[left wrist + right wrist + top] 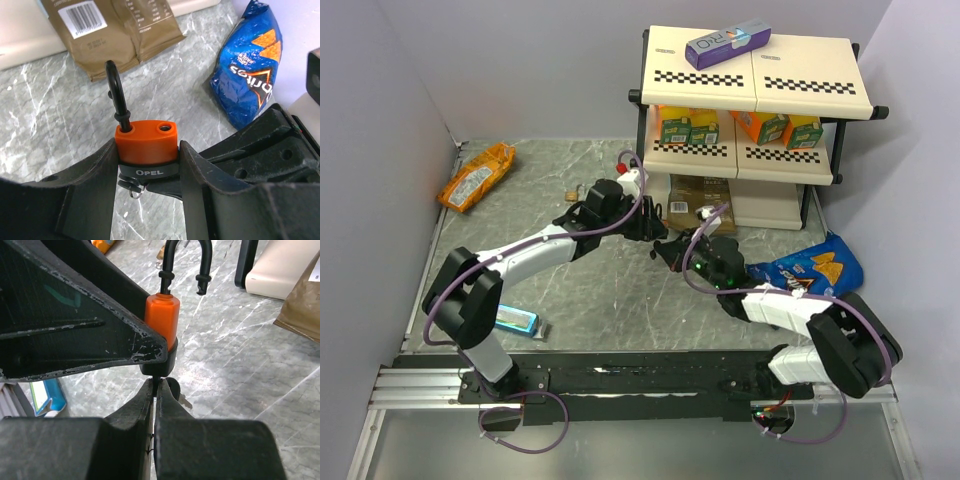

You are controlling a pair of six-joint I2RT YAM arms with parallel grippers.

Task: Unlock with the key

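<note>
Nearest the lens, the right gripper (155, 390) had its fingers pinched almost together on the key (175, 390), directly under the orange padlock (162, 320). A silvery blade poked out to their right. The left gripper (149, 165) clamped the padlock's body from both sides, holding it above the marble table (50, 125). Its black shackle (114, 85) stood raised, one leg free of the body. Farther off lay a brown packet (115, 30) and, to the right, a blue chip bag (247, 75).
</note>
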